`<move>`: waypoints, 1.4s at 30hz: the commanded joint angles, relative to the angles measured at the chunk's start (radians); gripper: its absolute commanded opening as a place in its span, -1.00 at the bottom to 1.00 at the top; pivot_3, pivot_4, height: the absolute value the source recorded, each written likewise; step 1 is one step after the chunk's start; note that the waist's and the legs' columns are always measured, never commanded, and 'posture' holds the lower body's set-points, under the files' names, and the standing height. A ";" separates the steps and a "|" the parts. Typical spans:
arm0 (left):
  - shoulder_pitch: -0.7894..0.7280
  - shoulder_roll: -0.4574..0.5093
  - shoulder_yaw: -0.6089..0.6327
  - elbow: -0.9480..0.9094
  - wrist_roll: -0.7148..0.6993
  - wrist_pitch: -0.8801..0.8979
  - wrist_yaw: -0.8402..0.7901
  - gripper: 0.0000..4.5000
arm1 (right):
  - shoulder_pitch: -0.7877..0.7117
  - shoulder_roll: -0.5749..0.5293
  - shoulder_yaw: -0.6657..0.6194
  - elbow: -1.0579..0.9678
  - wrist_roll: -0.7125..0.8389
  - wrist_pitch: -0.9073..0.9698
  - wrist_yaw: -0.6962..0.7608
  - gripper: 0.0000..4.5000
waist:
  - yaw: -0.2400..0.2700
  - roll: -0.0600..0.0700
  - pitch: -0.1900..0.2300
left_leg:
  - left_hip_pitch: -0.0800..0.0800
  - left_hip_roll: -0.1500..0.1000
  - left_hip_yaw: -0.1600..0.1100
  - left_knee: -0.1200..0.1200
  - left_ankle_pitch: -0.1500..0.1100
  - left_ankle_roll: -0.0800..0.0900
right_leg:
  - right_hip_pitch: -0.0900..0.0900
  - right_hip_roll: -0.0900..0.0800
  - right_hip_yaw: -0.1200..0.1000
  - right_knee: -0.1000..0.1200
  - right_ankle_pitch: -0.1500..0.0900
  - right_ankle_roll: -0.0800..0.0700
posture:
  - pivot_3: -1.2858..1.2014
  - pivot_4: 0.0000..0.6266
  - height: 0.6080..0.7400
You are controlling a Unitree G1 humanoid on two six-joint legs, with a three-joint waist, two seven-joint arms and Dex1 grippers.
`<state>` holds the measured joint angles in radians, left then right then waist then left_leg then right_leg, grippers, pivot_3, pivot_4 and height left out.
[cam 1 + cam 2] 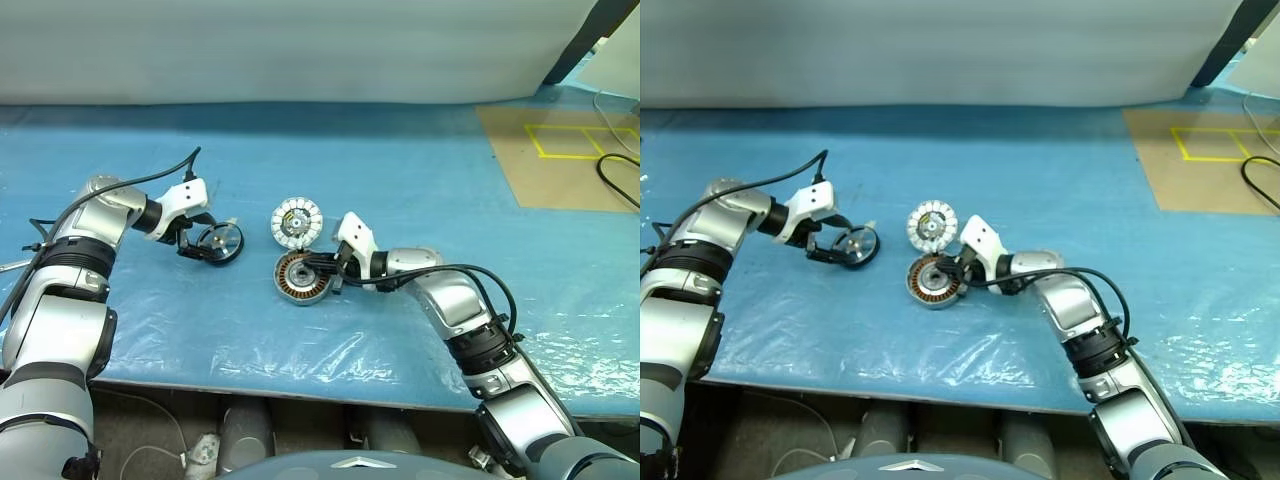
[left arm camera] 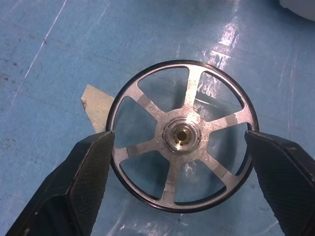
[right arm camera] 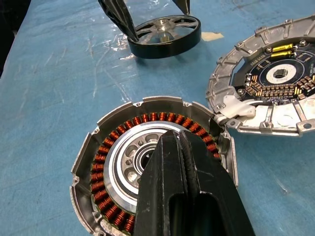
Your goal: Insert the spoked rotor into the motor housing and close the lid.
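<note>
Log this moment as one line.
left gripper: open around spoked rotor | right gripper: shut over motor housing | lid: beside housing

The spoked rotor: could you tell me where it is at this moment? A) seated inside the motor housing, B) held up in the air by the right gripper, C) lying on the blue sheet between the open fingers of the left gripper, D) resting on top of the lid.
C: the spoked rotor lies flat on the blue sheet with the left gripper open around it, one finger on each side, apart from the motor housing.
</note>
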<state>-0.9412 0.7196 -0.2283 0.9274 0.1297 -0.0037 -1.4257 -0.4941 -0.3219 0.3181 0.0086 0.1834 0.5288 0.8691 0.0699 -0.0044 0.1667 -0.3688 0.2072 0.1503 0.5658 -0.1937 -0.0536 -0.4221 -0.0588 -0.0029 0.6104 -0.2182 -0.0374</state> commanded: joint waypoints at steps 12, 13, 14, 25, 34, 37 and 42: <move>0.006 0.009 0.016 -0.045 -0.020 -0.098 -0.025 0.99 | -0.017 0.002 -0.014 -0.039 0.009 -0.013 -0.003 -1.00 | 0.000 0.000 0.000 | 0.000 0.000 0.000 0.000 0.000 0.000 | 0.000 0.000 0.000 0.000 0.000 0.000 | 0.03 -0.52 1.00; 0.008 0.009 0.018 -0.047 -0.024 -0.099 -0.029 0.99 | -0.018 0.002 -0.014 -0.038 0.009 -0.015 -0.003 -1.00 | 0.000 0.000 0.000 | 0.000 0.000 0.000 0.000 0.000 0.000 | 0.000 0.000 0.000 0.000 0.000 0.000 | 0.03 -0.52 1.00; 0.009 0.010 0.016 -0.048 -0.024 -0.099 -0.035 0.99 | -0.019 0.002 -0.014 -0.037 0.008 -0.015 -0.003 -1.00 | 0.000 0.000 0.000 | 0.000 0.000 0.000 0.000 0.000 0.000 | 0.000 0.000 0.000 0.000 0.000 0.000 | 0.03 -0.52 1.00; 0.010 0.013 -0.003 -0.018 0.011 -0.104 -0.017 0.99 | -0.021 0.003 -0.016 -0.032 0.007 -0.021 -0.007 -1.00 | 0.000 0.000 0.000 | 0.000 0.000 0.000 0.001 0.000 0.000 | 0.000 0.000 0.000 0.001 0.000 0.000 | 0.03 -0.52 1.00; -0.014 -0.008 0.020 -0.006 -0.019 -0.048 -0.027 0.99 | -0.010 0.004 -0.010 -0.028 0.005 -0.023 -0.014 -1.00 | 0.001 0.000 0.000 | 0.000 0.000 0.000 0.001 0.000 0.000 | 0.000 0.000 0.000 0.002 0.000 0.000 | 0.03 -0.52 1.00; -0.018 -0.003 0.027 -0.016 -0.032 -0.029 -0.039 0.99 | -0.008 0.005 -0.007 -0.023 0.003 -0.023 -0.014 -1.00 | 0.001 0.000 0.000 | 0.000 0.000 0.000 0.001 0.000 0.000 | 0.000 0.000 0.000 0.002 0.000 0.000 | 0.03 -0.52 1.00; 0.007 0.009 0.066 -0.143 -0.129 0.112 -0.139 0.99 | -0.002 0.008 -0.001 -0.017 0.000 -0.026 -0.014 -1.00 | 0.001 0.000 0.000 | 0.000 0.000 0.000 0.001 0.000 0.000 | 0.000 0.000 0.000 0.002 -0.001 -0.001 | 0.03 -0.52 1.00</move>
<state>-0.9313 0.7059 -0.1982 0.8597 0.0522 0.0561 -1.5219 -0.4943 -0.3175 0.3195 0.0088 0.1798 0.5228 0.8545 0.0713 -0.0044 0.1668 -0.3686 0.2073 0.1504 0.5671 -0.1937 -0.0536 -0.4221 -0.0590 -0.0029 0.6126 -0.2191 -0.0390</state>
